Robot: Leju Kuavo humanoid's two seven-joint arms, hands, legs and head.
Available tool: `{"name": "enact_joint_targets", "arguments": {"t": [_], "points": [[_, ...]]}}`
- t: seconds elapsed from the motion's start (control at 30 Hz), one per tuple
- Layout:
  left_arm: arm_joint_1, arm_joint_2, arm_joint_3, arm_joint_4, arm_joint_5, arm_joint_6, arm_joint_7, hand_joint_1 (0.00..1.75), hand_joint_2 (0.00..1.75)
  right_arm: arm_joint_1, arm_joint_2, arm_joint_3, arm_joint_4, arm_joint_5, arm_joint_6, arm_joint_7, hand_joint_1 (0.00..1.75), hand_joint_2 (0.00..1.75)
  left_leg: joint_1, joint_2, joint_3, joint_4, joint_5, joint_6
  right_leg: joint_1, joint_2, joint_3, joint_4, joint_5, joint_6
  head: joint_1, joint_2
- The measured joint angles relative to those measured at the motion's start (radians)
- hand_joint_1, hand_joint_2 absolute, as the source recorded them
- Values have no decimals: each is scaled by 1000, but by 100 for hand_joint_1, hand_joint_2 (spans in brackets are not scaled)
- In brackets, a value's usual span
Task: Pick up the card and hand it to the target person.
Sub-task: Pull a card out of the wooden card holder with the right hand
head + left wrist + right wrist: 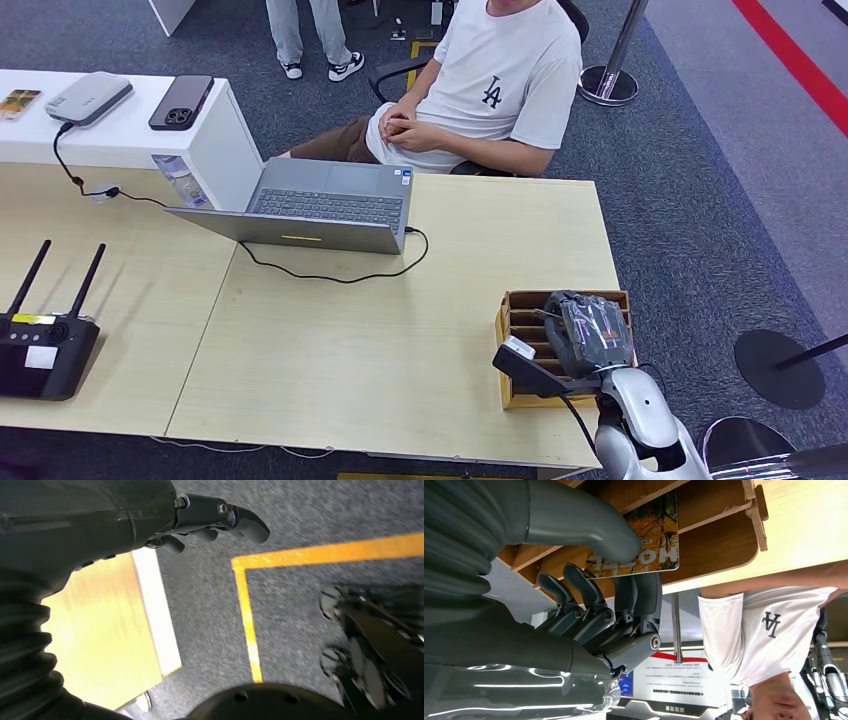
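The card (pixel 649 535), printed with an autumn-leaf picture, stands in a slot of the wooden card holder (pixel 515 320) at the desk's front right. My right hand (pixel 590 335) is over the holder and covers the card in the head view. In the right wrist view my right hand (pixel 599 605) pinches the card, thumb on its face and fingers behind it. The seated person (pixel 500 90) in a white T-shirt is at the desk's far side, hands clasped in the lap. My left hand (pixel 210 517) hangs beside the desk edge over the carpet, holding nothing.
An open grey laptop (pixel 320 205) with a black cable lies mid-desk in front of the person. A black remote controller stands at the front left. A phone (pixel 180 100) and a grey device (pixel 88 97) lie on the white side table. Another person's legs show at the back.
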Motion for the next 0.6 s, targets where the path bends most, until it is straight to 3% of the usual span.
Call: {"name": "enact_joint_targets", "arguments": {"t": [0.27, 0.6], "points": [[1, 7, -2, 0, -1, -31, -50, 0, 175, 0, 4, 0, 0, -11, 11, -15, 154, 175, 0, 0, 0, 0, 0, 0, 0, 0, 0, 0, 0, 0, 0, 0], [1, 12, -2, 0, 8, -31, -52, 0, 175, 0, 6, -5, 0, -94, 52, -71, 154, 175, 0, 0, 0, 0, 0, 0, 0, 0, 0, 0, 0, 0, 0, 0]]}}
